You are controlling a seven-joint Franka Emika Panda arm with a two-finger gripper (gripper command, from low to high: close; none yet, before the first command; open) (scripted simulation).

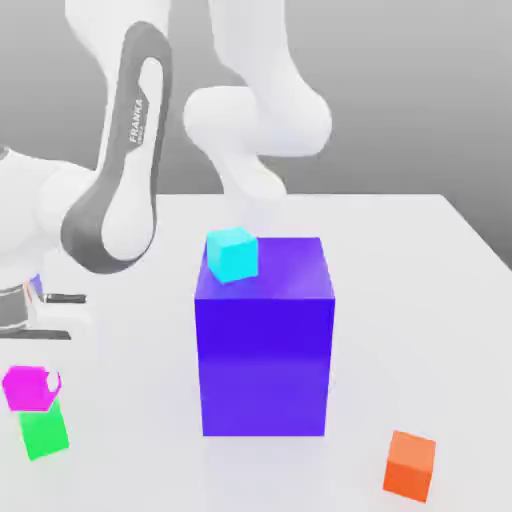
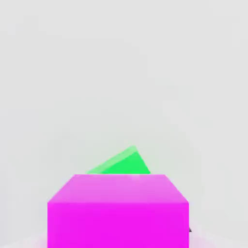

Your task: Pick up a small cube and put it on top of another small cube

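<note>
Magenta cube over green, pincer state unclear

Magenta cube (image 1: 30, 388), near, at the exterior view's left, above the green cube (image 1: 44, 432); contact unclear. Looks rigid, probably light, maybe smooth; not fragile, I'd guess. Best hold: two opposite upright faces, squarely, around mid-height. Pincer (image 1: 33, 382) is at the magenta cube; can't tell if apart, together or clamped on it. Magenta hides part of green's top, so alignment is hard to judge. Green looks turned relative to magenta. Arm (image 1: 125, 160) cut off at the left.
</note>
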